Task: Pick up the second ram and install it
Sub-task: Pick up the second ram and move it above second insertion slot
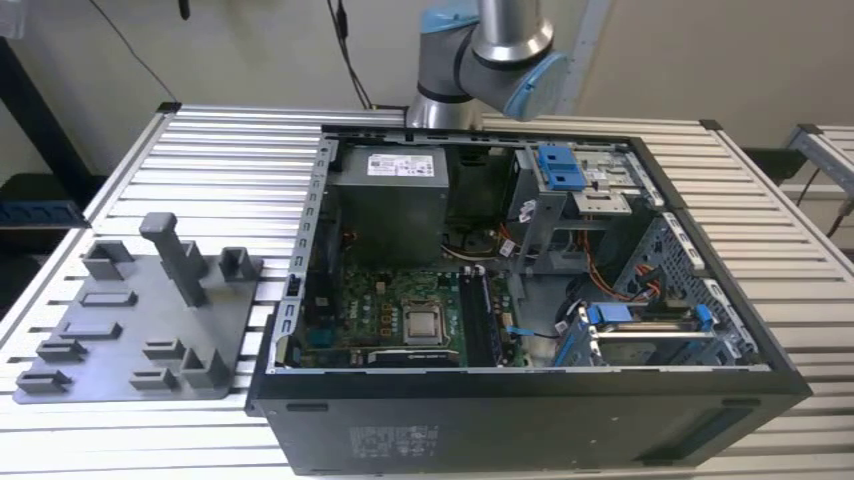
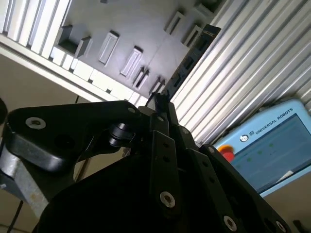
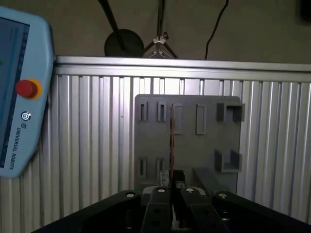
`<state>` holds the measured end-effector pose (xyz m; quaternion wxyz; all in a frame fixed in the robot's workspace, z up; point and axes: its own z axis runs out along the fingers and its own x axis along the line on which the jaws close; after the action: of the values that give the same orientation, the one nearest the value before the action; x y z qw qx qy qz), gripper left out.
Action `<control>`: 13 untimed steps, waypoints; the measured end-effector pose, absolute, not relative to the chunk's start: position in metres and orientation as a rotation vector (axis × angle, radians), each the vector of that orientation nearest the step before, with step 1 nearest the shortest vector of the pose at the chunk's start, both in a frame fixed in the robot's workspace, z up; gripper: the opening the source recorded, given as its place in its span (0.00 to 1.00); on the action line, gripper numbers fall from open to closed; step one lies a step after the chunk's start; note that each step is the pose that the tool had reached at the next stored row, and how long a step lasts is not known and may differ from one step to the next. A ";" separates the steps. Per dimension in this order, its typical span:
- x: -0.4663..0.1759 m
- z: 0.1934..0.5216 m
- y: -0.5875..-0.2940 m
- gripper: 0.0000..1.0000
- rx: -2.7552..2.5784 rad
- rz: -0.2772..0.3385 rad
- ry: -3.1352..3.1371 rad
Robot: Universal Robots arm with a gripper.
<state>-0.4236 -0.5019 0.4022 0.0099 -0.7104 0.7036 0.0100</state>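
Looking first at the exterior view: an open computer case (image 1: 534, 390) lies on its side on the slatted metal table (image 1: 227, 170), motherboard facing up. A gray holder plate (image 1: 120, 340) with upright blocks sits on the table at the exterior view's left, just beside the case. The arm (image 1: 487, 50) rises at the far side of the table, behind the case. Dark long slots run beside the processor socket; whether a stick sits in them cannot be told.

Second wrist view: the gripper (image 2: 163, 109) has its black fingers (image 2: 160, 145) drawn in tight on the second ram (image 2: 193, 56). The stick is pinched at one end, and the rest of it juts out past the fingertips as a dark narrow bar. Behind it lie the holder plate (image 2: 146, 29) and the table slats. A teach pendant (image 2: 272, 141) with a red button rests on the table nearby.

First wrist view: the gripper (image 3: 172, 189) is seen from the other side, jaws nearly together with the second ram (image 3: 171, 141) between them. The stick shows edge-on, a thin straight line across the holder plate (image 3: 189, 150). It appears clear of the plate's slots, carried in the air. The teach pendant (image 3: 19, 87) lies to one side on the slats.
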 end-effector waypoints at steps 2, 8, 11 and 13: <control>-0.424 0.407 -0.502 0.14 -2.218 0.031 2.197; -0.424 0.423 -0.502 0.14 -2.218 0.031 2.196; -0.424 0.424 -0.502 0.14 -2.218 0.031 2.196; -0.424 0.425 -0.502 0.14 -2.218 0.031 2.197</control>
<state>-0.4236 -0.5019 0.4251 0.0099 -0.7105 0.7036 0.0100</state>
